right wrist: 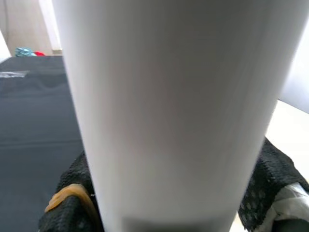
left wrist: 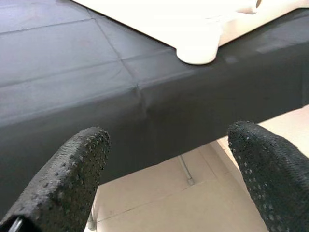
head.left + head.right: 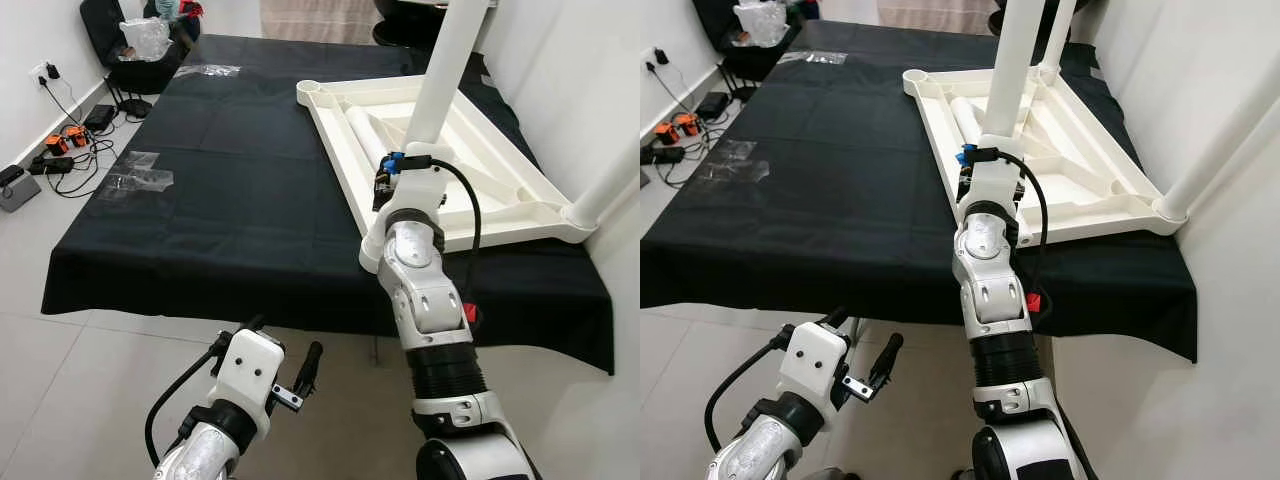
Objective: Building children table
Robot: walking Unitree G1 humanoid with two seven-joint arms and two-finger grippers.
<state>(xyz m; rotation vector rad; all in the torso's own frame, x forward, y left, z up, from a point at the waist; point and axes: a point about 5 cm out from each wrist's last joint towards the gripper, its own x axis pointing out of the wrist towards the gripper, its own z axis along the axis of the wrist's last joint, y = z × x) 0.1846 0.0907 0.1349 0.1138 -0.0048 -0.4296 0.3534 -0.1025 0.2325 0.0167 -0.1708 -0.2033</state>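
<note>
Right gripper (image 3: 392,178) fingers clamped on white leg (image 3: 447,70) over upturned tabletop (image 3: 500,170) on bench (image 3: 220,200); tilt risks missing socket; left gripper (image 3: 270,362) fingers apart, idle.

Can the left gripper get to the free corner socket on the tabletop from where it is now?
Probably yes. The left gripper hangs open just off the table edge, and only bare black cloth lies between it and the socket. It looks a long reach, though.

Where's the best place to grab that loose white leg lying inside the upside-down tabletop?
Grip the loose white leg mid-length, coming from above with the claw's fingers across its width. It lies flat between the tabletop's ribs, so its ends and sides are hemmed in.
</note>
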